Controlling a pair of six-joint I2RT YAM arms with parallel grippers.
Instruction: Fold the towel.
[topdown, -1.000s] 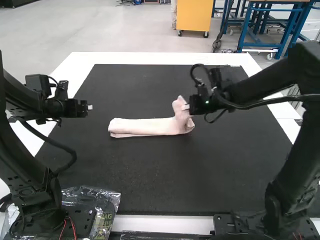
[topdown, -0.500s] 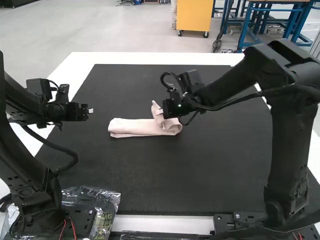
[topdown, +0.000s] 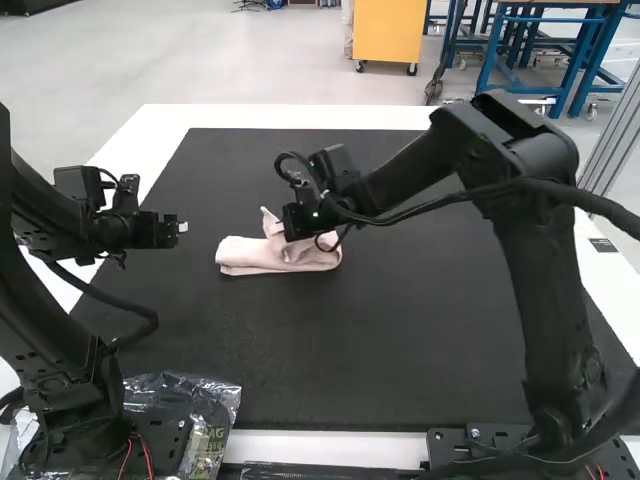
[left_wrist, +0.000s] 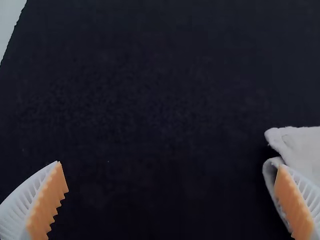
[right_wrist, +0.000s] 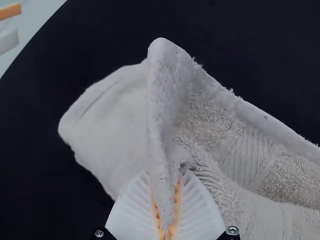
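In the high view the pale pink towel (topdown: 262, 256) lies as a narrow folded strip on the black mat, its right part lifted and bent back over toward the left. My right gripper (topdown: 284, 228) is shut on that raised part. From the right wrist view, the right gripper (right_wrist: 166, 205) pinches a ridge of the towel (right_wrist: 107, 120) between its orange pads. My left gripper (topdown: 182, 227) hangs left of the towel, apart from it. The left wrist view shows the left gripper (left_wrist: 172, 200) open with nothing between its fingers, the towel's folded end (left_wrist: 300, 145) beyond one finger.
A black mat (topdown: 330, 350) covers most of the white table (topdown: 300, 117). Crumpled clear plastic packaging (topdown: 215, 400) lies by the left arm's base at the near edge.
My right gripper has moved left, carrying the towel's right end over the strip, which now looks shorter. The left arm has shifted only slightly.
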